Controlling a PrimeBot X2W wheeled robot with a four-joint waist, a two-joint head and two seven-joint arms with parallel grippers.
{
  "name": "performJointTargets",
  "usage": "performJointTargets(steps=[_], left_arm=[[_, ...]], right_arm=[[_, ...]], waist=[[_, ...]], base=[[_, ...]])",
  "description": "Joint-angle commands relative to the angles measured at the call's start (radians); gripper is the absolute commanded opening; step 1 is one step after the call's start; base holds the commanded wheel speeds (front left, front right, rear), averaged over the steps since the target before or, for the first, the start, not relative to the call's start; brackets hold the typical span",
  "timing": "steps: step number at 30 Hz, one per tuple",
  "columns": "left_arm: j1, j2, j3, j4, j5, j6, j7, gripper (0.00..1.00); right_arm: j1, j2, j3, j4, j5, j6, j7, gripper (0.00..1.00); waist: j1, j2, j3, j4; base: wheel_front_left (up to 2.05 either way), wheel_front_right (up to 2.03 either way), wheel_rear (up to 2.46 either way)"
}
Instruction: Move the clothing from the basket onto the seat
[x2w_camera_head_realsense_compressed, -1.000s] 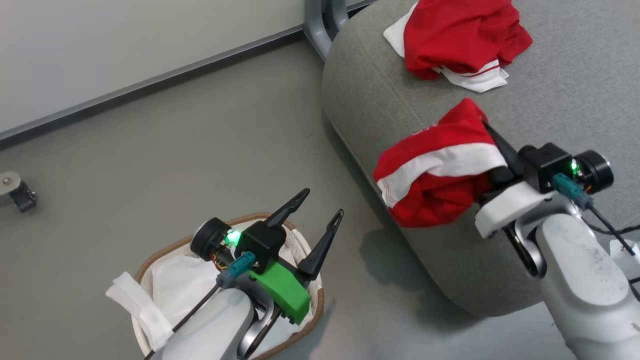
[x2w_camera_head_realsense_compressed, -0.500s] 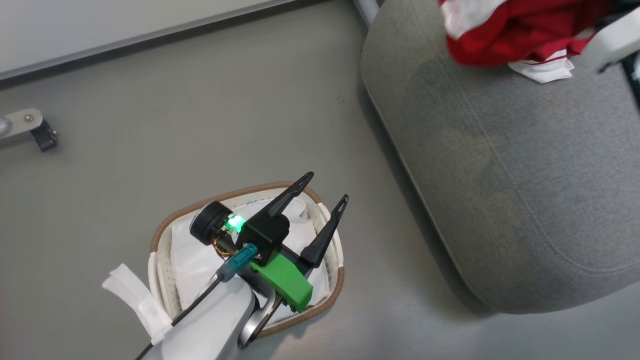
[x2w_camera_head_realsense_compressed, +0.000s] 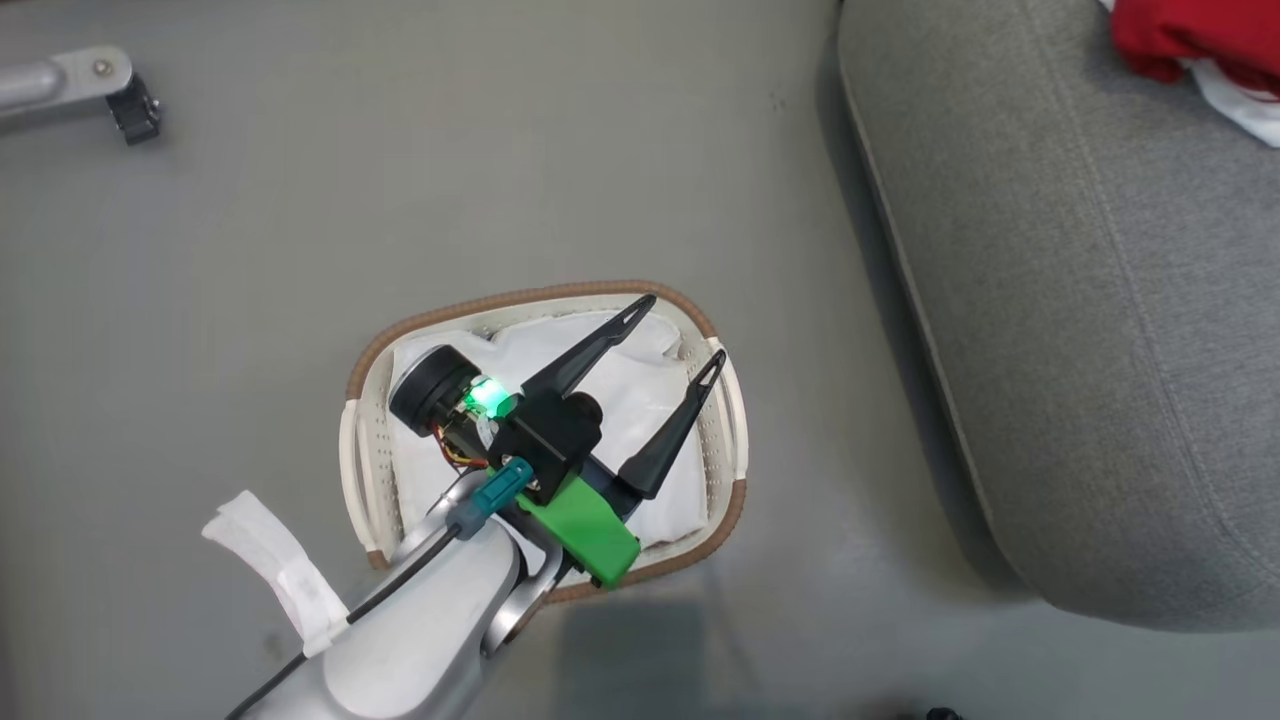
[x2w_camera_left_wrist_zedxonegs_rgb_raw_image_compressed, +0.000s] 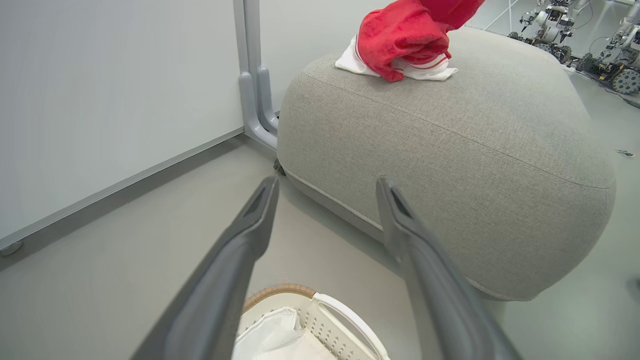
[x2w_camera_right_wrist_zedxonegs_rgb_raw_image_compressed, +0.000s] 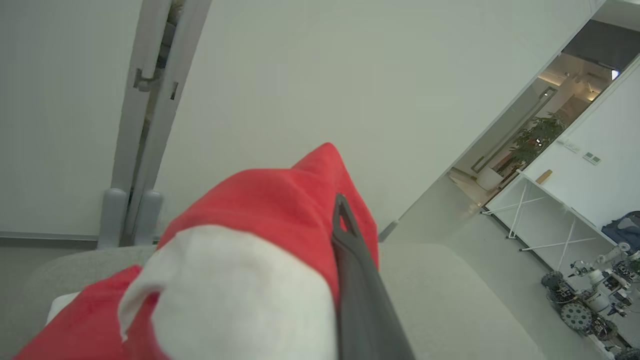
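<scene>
basket (x2w_camera_head_realsense_compressed: 520, 297) left of seat (x2w_camera_head_realsense_compressed: 1080, 300), clothing (x2w_camera_head_realsense_compressed: 1170, 30) on seat

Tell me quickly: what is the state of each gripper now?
Left gripper: open, empty, over the basket.
Right gripper: closed on a red garment.

My left hand (x2w_camera_head_realsense_compressed: 684, 330) sits at the centre of the head view. Its two dark fingers are spread wide with nothing between them and point toward the upper right of the frame. Its pale forearm (x2w_camera_head_realsense_compressed: 430, 640) comes up from the bottom edge, and a green light glows at the wrist. In the right wrist view, my right hand (x2w_camera_right_wrist_zedxonegs_rgb_raw_image_compressed: 327, 205) is clamped on the clothing (x2w_camera_right_wrist_zedxonegs_rgb_raw_image_compressed: 270, 210). One dark finger shows at centre frame, and the other is buried under the red cloth.
</scene>
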Motion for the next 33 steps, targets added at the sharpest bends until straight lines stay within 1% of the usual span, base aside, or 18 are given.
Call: performJointTargets(steps=[1, 3, 7, 11, 13, 15, 16, 17, 22, 26, 33], left_arm=[[-0.015, 0.007, -0.001, -0.011, 0.008, 0.006, 0.004, 1.0], [-0.014, 0.011, -0.002, -0.019, 0.006, 0.008, 0.007, 1.0], [-0.016, 0.018, -0.006, -0.035, 0.006, 0.013, 0.016, 1.0], [-0.015, 0.026, -0.01, -0.048, 0.005, 0.015, 0.026, 1.0], [-0.013, 0.033, -0.009, -0.051, 0.003, 0.017, 0.029, 1.0], [-0.01, 0.038, -0.009, -0.052, 0.0, 0.019, 0.032, 1.0], [-0.007, 0.04, -0.01, -0.053, -0.001, 0.021, 0.034, 1.0], [-0.005, 0.041, -0.01, -0.054, -0.002, 0.021, 0.034, 1.0], [0.007, 0.047, -0.012, -0.058, -0.008, 0.028, 0.037, 1.0], [0.012, 0.059, -0.006, -0.068, -0.012, 0.034, 0.039, 1.0], [0.029, 0.072, 0.014, -0.075, -0.037, 0.052, 0.031, 1.0]], right_arm=[[0.038, 0.013, -0.018, 0.038, 0.003, -0.001, -0.014, 0.0], [0.069, 0.036, -0.05, 0.093, 0.006, -0.001, -0.032, 0.0], [0.135, 0.097, -0.075, 0.191, -0.016, -0.001, -0.076, 0.0], [0.167, 0.145, -0.091, 0.249, -0.032, -0.001, -0.114, 0.0], [0.179, 0.167, -0.1, 0.267, -0.041, -0.001, -0.13, 0.21], [0.185, 0.186, -0.11, 0.276, -0.054, -0.001, -0.143, 0.47], [0.188, 0.195, -0.113, 0.278, -0.058, -0.001, -0.146, 0.83], [0.193, 0.207, -0.114, 0.277, -0.061, -0.001, -0.151, 1.0], [0.229, 0.25, -0.111, 0.234, -0.071, -0.001, -0.162, 1.0], [0.297, 0.277, -0.086, 0.135, -0.075, -0.001, -0.163, 1.0], [0.46, 0.333, -0.089, -0.037, -0.062, -0.001, -0.163, 1.0]], waist=[[-0.0001, -0.0001, 0.062, 0.043], [-0.0001, -0.0001, 0.079, 0.043], [-0.0001, -0.0001, 0.098, 0.039], [-0.0001, -0.0001, 0.103, 0.026], [-0.0001, -0.0001, 0.102, 0.019], [-0.0001, -0.0001, 0.099, 0.011], [-0.0001, -0.0001, 0.097, 0.007], [-0.0001, -0.0001, 0.094, 0.003], [-0.0001, -0.0001, 0.077, -0.02], [-0.0001, -0.0001, 0.061, -0.038], [-0.0001, -0.0001, 0.022, -0.068]], base=[[0.0, 0.0, 0.0], [0.0, 0.0, 0.0], [0.0, 0.0, 0.0], [0.0, 0.0, 0.0], [0.0, 0.0, 0.0], [0.0, 0.0, 0.0], [0.0, 0.0, 0.0], [0.0, 0.0, 0.0], [0.0, 0.0, 0.0], [0.0, 0.0, 0.0], [0.0, 0.0, 0.0]])
